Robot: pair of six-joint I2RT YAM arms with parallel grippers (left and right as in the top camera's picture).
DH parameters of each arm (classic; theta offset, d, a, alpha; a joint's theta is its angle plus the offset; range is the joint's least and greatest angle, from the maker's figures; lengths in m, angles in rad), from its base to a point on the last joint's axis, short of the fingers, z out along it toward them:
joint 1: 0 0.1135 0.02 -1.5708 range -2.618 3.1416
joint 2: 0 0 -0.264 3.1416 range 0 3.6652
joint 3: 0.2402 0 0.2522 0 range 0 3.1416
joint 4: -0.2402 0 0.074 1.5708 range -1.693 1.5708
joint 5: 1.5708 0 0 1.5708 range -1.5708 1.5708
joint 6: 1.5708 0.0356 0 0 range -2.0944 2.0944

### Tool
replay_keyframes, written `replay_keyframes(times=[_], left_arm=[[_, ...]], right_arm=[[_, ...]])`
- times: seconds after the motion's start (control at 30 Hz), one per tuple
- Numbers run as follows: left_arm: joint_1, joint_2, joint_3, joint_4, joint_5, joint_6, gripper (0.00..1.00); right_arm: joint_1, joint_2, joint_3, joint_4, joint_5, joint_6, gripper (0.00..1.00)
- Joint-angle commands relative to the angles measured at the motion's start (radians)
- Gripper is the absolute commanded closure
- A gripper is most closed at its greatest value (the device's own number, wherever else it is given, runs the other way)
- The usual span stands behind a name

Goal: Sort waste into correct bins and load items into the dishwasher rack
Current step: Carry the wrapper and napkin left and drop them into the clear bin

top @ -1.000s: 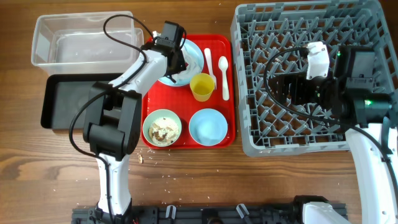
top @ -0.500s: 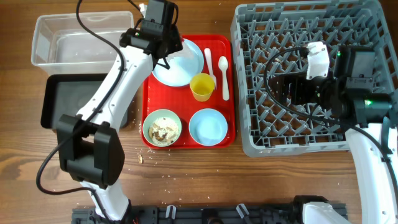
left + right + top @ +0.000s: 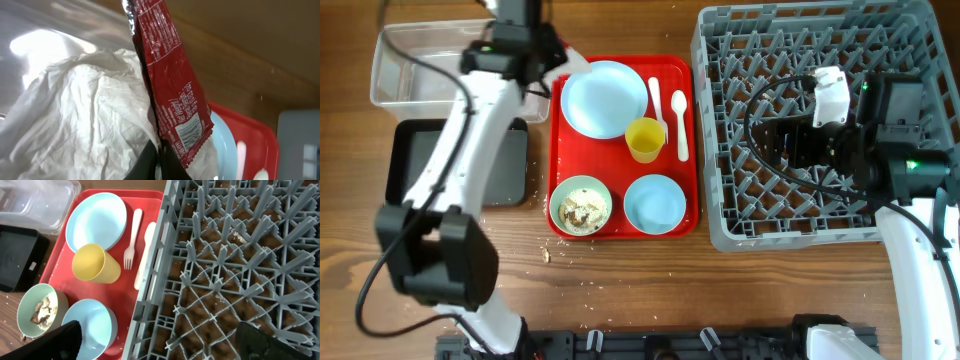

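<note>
My left gripper [image 3: 532, 62] is shut on the red snack wrapper [image 3: 170, 95] and the crumpled white napkin [image 3: 85, 125] together, held at the right edge of the clear tub [image 3: 420, 70]. The black tray [image 3: 430, 160] lies in front of the tub. The pale blue plate [image 3: 606, 98] is bare. The yellow cup [image 3: 645, 139], fork [image 3: 657, 100], spoon [image 3: 680, 120], an empty bowl [image 3: 655, 203] and a bowl with food scraps [image 3: 581, 206] stand by it. My right gripper [image 3: 167, 345] is open and empty over the left side of the grey rack [image 3: 820, 230].
The plate, cup, bowls and cutlery sit on a flat red serving tray [image 3: 620, 165] between the bins and the rack. Crumbs lie on the wooden table [image 3: 620, 290] in front of the tray. The rack holds no dishes.
My left gripper lifted the napkin and wrapper off the plate and carried them left to the clear tub's edge. The plate is now bare. The right arm has not moved.
</note>
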State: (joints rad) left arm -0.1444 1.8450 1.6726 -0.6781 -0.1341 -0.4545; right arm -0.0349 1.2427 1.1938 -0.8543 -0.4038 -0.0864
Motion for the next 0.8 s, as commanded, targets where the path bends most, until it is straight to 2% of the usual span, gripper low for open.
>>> replay_keyframes(times=[0.0, 0.33, 0.4, 0.5, 0.53, 0.57, 0.63, 0.77], left_arm=[[0.096, -0.040, 0.004, 0.017, -0.013, -0.003, 0.96], [0.235, 0.121, 0.000, 0.056, -0.013, -0.002, 0.96], [0.242, 0.157, 0.000, 0.065, -0.013, 0.002, 0.84], [0.245, 0.189, 0.000, 0.076, -0.014, 0.005, 0.53], [0.245, 0.190, 0.000, 0.080, -0.014, 0.005, 0.34], [0.245, 0.190, 0.002, 0.085, -0.013, 0.006, 0.26], [0.245, 0.177, 0.016, 0.080, -0.008, 0.018, 0.19], [0.236, 0.105, 0.032, 0.057, 0.160, 0.139, 0.19]], right_arm=[[-0.006, 0.010, 0.023, 0.003, -0.011, 0.011, 0.00], [-0.006, 0.010, 0.023, 0.003, -0.011, 0.019, 0.00], [-0.006, 0.010, 0.023, 0.003, -0.011, 0.019, 0.00], [-0.006, 0.010, 0.023, 0.003, -0.011, 0.019, 0.00], [-0.006, 0.010, 0.023, 0.003, -0.011, 0.019, 0.00], [-0.006, 0.010, 0.023, 0.003, -0.011, 0.019, 0.00], [-0.006, 0.010, 0.023, 0.003, -0.011, 0.019, 0.00], [-0.006, 0.010, 0.023, 0.005, -0.011, 0.019, 0.00]])
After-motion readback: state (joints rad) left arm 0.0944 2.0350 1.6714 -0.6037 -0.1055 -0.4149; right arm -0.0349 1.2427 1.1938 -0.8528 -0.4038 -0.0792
